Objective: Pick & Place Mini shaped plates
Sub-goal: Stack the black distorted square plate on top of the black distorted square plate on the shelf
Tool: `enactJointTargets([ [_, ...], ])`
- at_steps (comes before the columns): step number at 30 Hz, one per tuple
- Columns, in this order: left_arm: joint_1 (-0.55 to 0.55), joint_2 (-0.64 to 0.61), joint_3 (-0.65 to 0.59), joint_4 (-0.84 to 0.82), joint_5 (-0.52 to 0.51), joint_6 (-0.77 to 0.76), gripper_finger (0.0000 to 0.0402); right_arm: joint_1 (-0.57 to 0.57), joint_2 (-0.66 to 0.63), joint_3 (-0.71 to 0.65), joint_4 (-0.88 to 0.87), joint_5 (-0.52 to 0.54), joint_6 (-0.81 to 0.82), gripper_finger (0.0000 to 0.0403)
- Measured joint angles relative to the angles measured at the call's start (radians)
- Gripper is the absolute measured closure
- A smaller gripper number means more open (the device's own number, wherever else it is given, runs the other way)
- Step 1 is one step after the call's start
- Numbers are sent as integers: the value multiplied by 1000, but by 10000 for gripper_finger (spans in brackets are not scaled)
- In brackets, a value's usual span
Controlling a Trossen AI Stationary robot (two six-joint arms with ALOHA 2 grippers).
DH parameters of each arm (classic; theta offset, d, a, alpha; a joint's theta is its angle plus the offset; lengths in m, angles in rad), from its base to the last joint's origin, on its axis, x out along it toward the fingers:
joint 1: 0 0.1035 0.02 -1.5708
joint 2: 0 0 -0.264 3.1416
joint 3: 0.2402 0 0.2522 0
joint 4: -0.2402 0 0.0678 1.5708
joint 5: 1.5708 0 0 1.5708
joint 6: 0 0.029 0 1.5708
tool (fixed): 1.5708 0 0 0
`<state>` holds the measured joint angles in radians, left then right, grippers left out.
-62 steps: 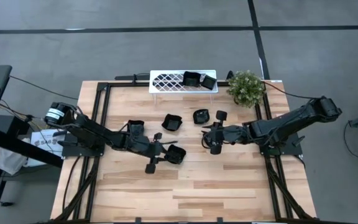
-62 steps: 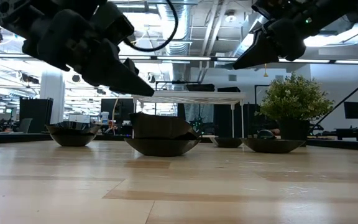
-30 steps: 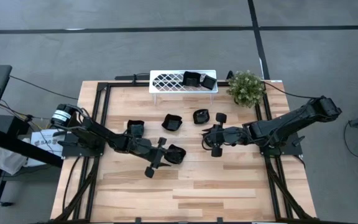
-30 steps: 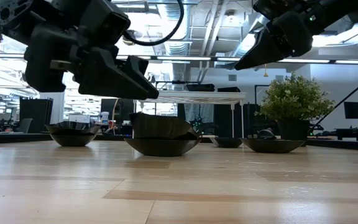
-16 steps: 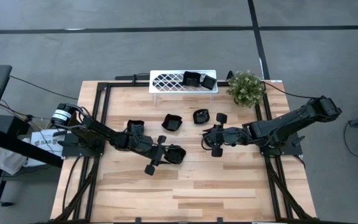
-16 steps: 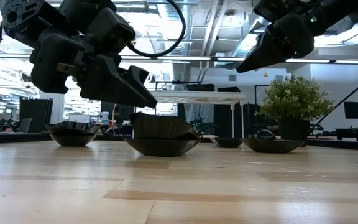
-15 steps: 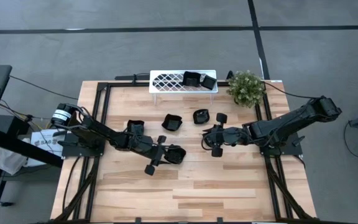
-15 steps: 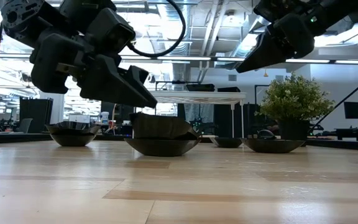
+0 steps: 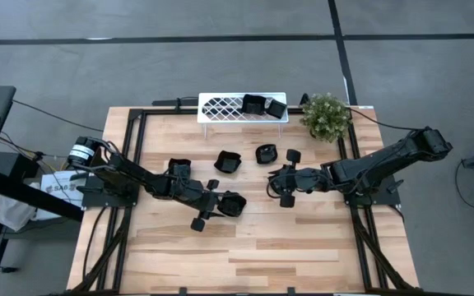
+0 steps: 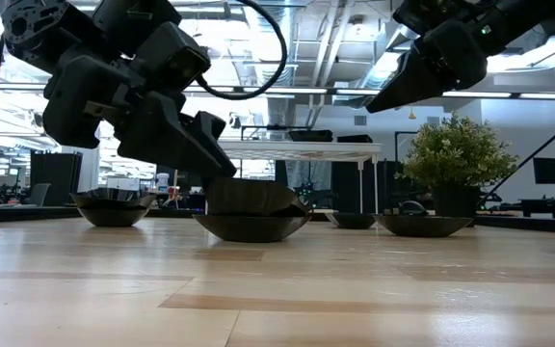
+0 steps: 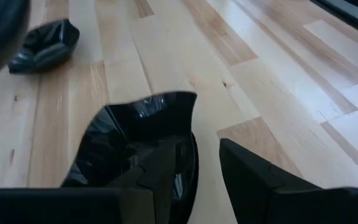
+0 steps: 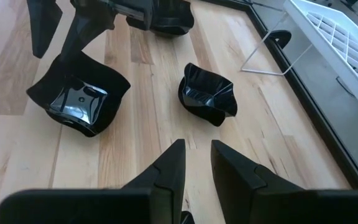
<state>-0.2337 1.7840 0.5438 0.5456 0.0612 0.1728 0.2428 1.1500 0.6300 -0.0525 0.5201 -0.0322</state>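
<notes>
Several glossy black mini plates rest on their bases on the wooden table. My left gripper [image 9: 222,211] is open and tipped down at the nearest plate [image 9: 235,203]. In the left wrist view one finger [image 11: 160,165] stands inside this plate [image 11: 129,134] and the other [image 11: 253,180] outside its near wall. Other plates lie at the left [image 9: 179,168], middle [image 9: 228,162] and right [image 9: 267,154]. My right gripper [image 9: 273,184] hovers open by a narrow gap [image 12: 196,149], holding nothing, above bare wood. My left gripper straddles the plate's near wall [image 11: 193,134], one finger inside the hollow and one outside, slanting down from the table's left. A strip of wood shows beside the outer finger. Whether either finger touches the wall I cannot tell. The plate sits on the table.
A white lattice rack [image 9: 220,108] stands at the far edge with two black plates [image 9: 255,104] on its right half. A potted plant [image 9: 326,115] stands at the far right. A small plate [image 9: 292,154] lies close to my right gripper. Bare wood fills the near half.
My left gripper has tipped its fingers slightly further down and has sunk toward the nearest plate, its fingertips now at the plate's rim. The plate has stayed where it was.
</notes>
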Motion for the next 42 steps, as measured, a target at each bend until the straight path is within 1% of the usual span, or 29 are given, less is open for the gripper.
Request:
enactJointTargets([
  [4,5,0,0,-28,0,-31,278,0,0,0,0,0,0,331],
  [15,7,0,0,-30,0,-29,282,0,0,0,0,0,0,331],
  [20,7,0,0,-30,0,-28,292,0,0,0,0,0,0,331],
  [30,12,0,0,-30,0,32,330,0,0,0,0,-1,0,331],
  [34,15,-1,0,-29,2,37,356,0,0,0,-1,-1,0,331],
  [38,32,-1,0,-26,26,89,390,0,0,0,-1,-1,0,331],
  [42,45,-2,0,-19,26,111,392,0,0,0,-1,-1,0,331],
])
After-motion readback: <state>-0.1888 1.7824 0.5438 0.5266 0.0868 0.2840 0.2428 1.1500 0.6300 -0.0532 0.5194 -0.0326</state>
